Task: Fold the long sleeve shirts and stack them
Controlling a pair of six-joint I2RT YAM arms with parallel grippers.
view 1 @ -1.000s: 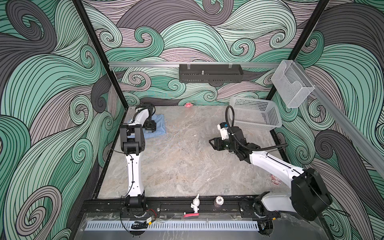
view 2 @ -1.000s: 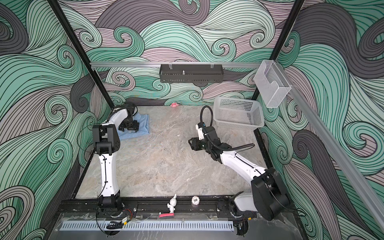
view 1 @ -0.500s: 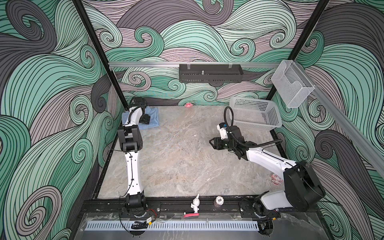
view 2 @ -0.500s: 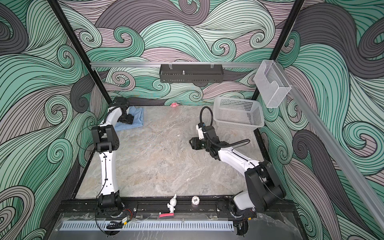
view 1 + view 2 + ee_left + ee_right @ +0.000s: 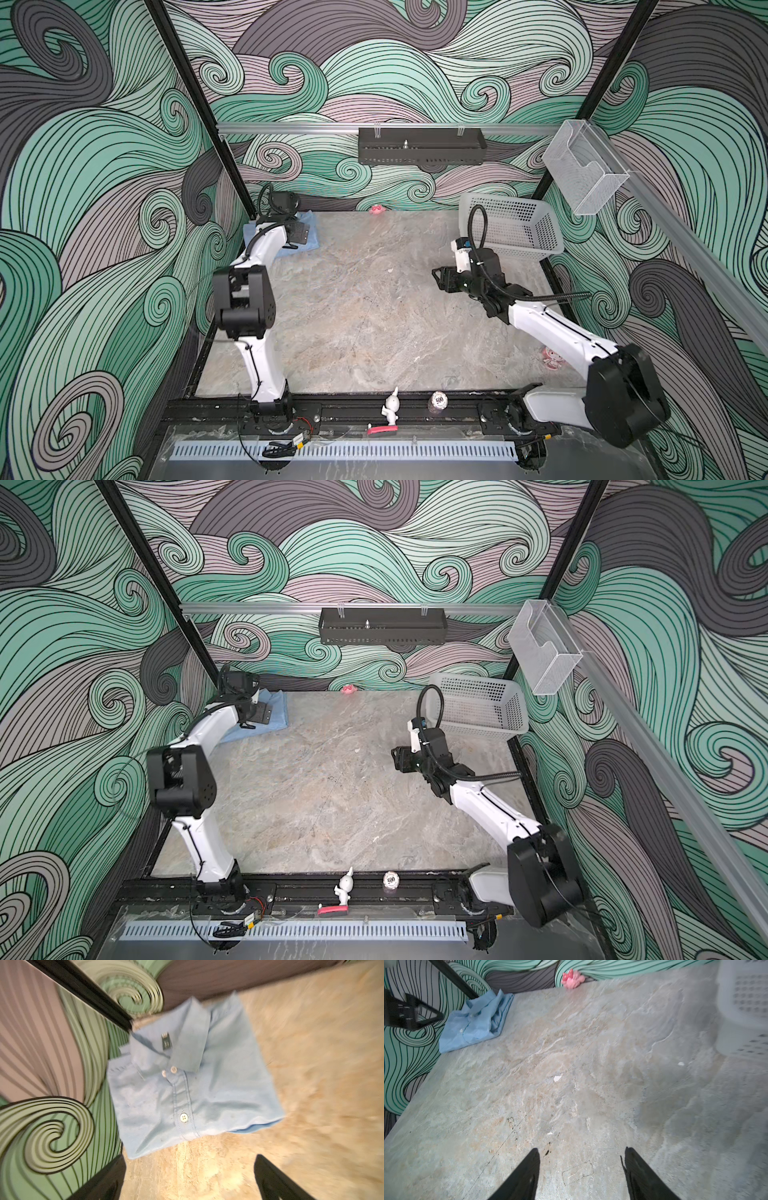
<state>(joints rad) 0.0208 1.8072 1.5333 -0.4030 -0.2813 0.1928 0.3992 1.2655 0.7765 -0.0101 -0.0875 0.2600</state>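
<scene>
The left hand (image 5: 297,237) is at the table's (image 5: 365,316) far left corner, its jaws spread wide with nothing between them. In the left wrist view, which is blurred, its two dark fingers (image 5: 108,1176) frame bare table. The light blue shirt (image 5: 187,1084) lies flat just beyond their tips, apart from them. The shirt is folded into a rough rectangle, front up. Its collar is at the end farthest from the left hand and its buttoned placket runs back toward the hand. In both top views this hand sits over the shirt (image 5: 311,239) and hides part of it; the cloth (image 5: 277,712) shows on either side of the arm.

Well to the right of the left hand, a small pink object (image 5: 377,209) sits at the table's far edge against the wall.

The right hand (image 5: 441,281) is over bare table on the right side, pointing toward the left hand. Its jaws are apart and it has hold of nothing. In the right wrist view its fingers (image 5: 525,1176) frame empty stone. The shirt (image 5: 473,1022) lies far ahead of this hand and off to one side. The white perforated basket (image 5: 519,245) stands just behind the right hand, near the far right corner.
</scene>
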